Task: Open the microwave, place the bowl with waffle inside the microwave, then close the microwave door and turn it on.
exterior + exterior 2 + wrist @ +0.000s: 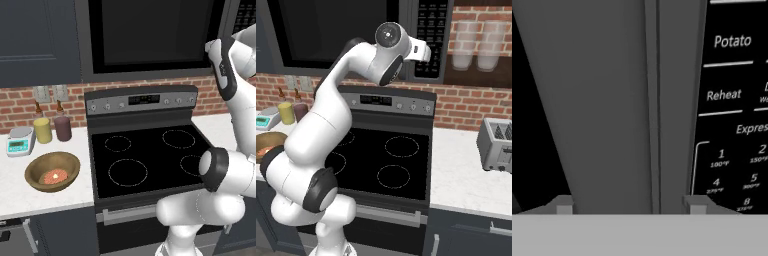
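Observation:
The microwave [150,35] hangs above the stove with its microwave door [331,35] closed. My gripper [629,205] is raised to the door's right edge, beside the black keypad strip [732,125]. Its finger tips [562,205] stand apart on either side of the vertical grey handle bar [612,110]; I cannot tell whether they touch it. The hand [423,50] also shows pressed up near the keypad [431,30]. The brown bowl [52,171] sits on the left counter with the reddish waffle [54,176] inside it.
The black stove [150,155] lies below the arm. A yellow bottle [43,130], a maroon bottle [63,128] and a small scale [20,141] stand behind the bowl. A toaster [498,145] sits on the right counter.

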